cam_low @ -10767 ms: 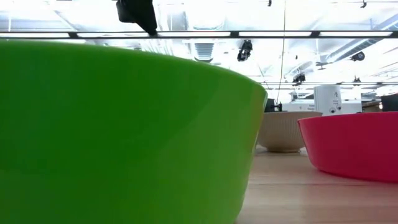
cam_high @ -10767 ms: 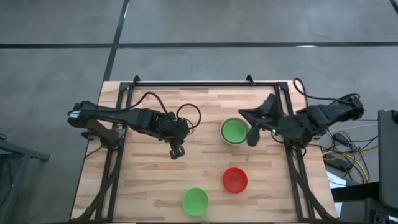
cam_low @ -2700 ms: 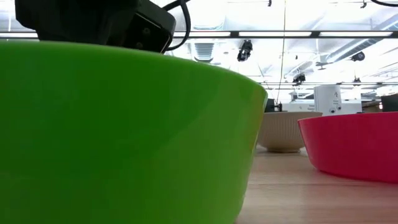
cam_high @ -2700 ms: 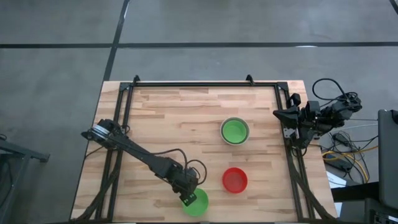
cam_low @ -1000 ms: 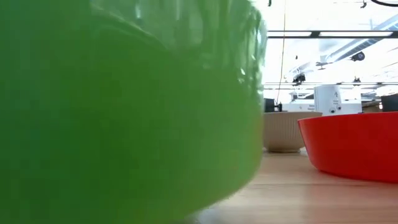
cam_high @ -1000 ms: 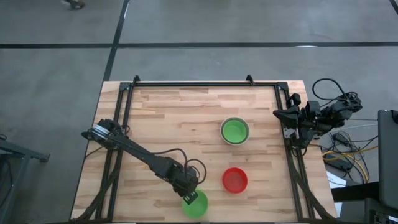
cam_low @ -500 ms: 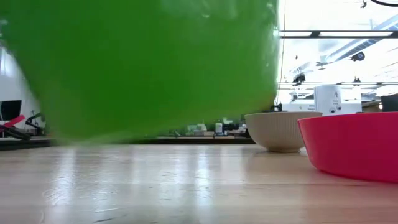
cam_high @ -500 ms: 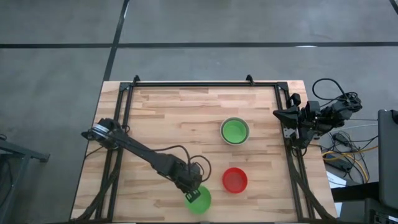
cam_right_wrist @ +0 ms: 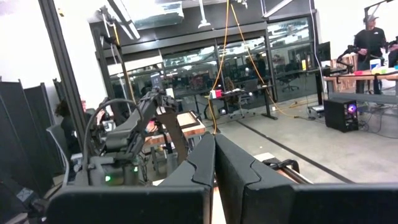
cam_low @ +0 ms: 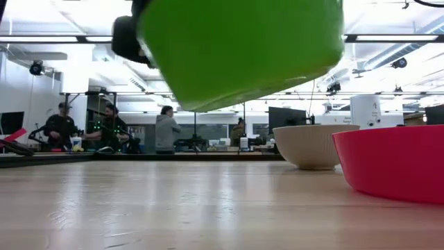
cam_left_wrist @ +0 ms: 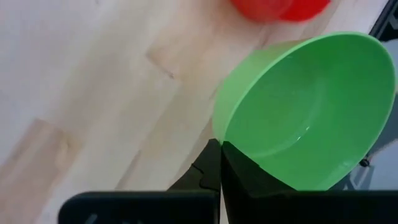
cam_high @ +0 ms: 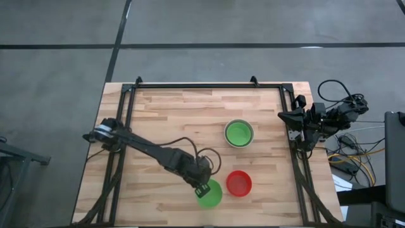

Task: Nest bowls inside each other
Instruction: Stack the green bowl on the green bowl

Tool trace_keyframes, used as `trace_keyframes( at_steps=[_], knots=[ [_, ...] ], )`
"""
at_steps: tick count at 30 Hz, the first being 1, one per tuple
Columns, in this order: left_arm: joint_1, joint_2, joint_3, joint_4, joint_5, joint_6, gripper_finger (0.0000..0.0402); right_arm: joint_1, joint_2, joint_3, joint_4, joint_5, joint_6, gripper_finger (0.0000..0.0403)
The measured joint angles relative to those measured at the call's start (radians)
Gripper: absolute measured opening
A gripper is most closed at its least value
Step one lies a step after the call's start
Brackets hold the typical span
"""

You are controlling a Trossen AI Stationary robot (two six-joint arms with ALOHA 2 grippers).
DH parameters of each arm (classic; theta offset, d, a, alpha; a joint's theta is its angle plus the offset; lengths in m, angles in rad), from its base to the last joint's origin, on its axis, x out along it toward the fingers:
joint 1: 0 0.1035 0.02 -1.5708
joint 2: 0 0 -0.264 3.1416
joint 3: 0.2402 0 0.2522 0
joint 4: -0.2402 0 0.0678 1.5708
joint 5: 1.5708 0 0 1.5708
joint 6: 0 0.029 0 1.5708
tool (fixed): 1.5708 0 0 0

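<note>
Bowls everywhere, and the left hand (cam_high: pixel 204 189) has one: its fingers are pinched tight on the rim of a green bowl (cam_high: pixel 209 193), which hangs tilted and clear of the wooden desk (cam_high: pixel 164 120) (the low view shows daylight under it). From above, that lifted bowl sits at about six o'clock on the desk, just beside the red bowl (cam_high: pixel 239 182) at its three o'clock, apart from it. Up toward the centre, at roughly one o'clock from the red one, a pale bowl with a green bowl nested inside (cam_high: pixel 239 133) stands on the wood. Over at the desk's three o'clock edge, the right hand (cam_high: pixel 283 116) waits, fingers closed on nothing.
</note>
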Motion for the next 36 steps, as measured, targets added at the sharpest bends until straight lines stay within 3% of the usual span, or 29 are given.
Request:
trace_keyframes(
  at_steps=[13, 22, 36],
  knots=[
    [0.082, 0.000, 0.028, -0.006, -0.016, 0.061, 0.0000, 0.000, 0.000, 0.000, 0.000, 0.000, 0.000, 0.0008],
    [0.122, -0.034, 0.028, 0.064, -0.086, 0.133, 0.0000, 0.000, 0.000, 0.000, 0.000, 0.000, 0.000, 0.0008],
    [0.254, -0.045, 0.039, 0.145, -0.083, 0.212, 0.0000, 0.000, 0.000, 0.000, 0.000, 0.000, 0.002, 0.0008]
  ],
)
